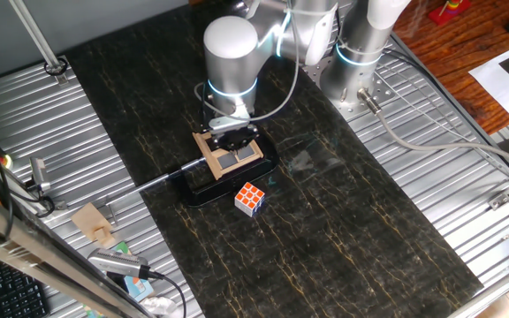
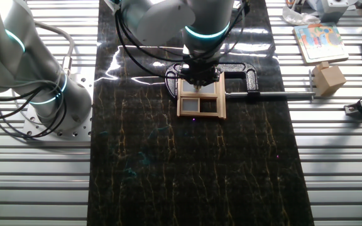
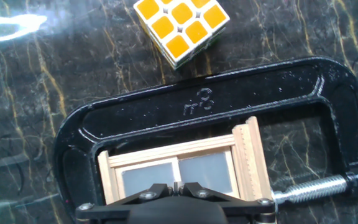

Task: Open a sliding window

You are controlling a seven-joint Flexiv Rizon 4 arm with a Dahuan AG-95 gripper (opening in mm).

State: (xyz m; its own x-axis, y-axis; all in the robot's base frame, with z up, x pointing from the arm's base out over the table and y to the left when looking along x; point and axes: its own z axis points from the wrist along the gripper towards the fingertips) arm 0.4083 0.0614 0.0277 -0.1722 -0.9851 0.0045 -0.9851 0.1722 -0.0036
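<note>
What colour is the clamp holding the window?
Glossy black clamp; clearest in the hand view.

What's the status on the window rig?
Gripper down on the sliding window, fingertips together at the centre bar. Window held in black C-clamp. Rubik's cube beside the clamp, not obstructing.

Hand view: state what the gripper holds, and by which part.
Cannot be told. The gripper sits at the small light-tan wooden sliding window, fingertips close together at its central divider, but contact or grip isn't visible.
</note>
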